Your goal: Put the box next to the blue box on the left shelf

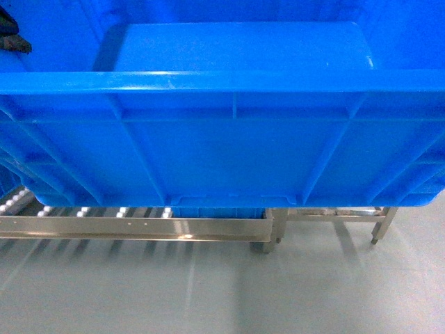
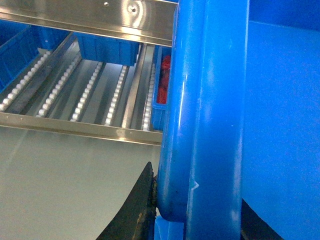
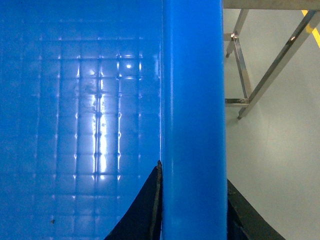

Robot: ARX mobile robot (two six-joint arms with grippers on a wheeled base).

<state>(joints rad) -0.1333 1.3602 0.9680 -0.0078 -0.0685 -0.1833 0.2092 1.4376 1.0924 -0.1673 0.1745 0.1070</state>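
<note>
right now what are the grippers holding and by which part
The large bright-blue ribbed plastic crate: left gripper and right gripper each clamp its thick rim at opposite ends.

head view facing down close at box (image 1: 236,139), both wrist views hugging its rim

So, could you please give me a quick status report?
Left gripper and right gripper each clamped on the box rim. Box held in front of the left shelf, not yet set down. No obstruction visible.
</note>
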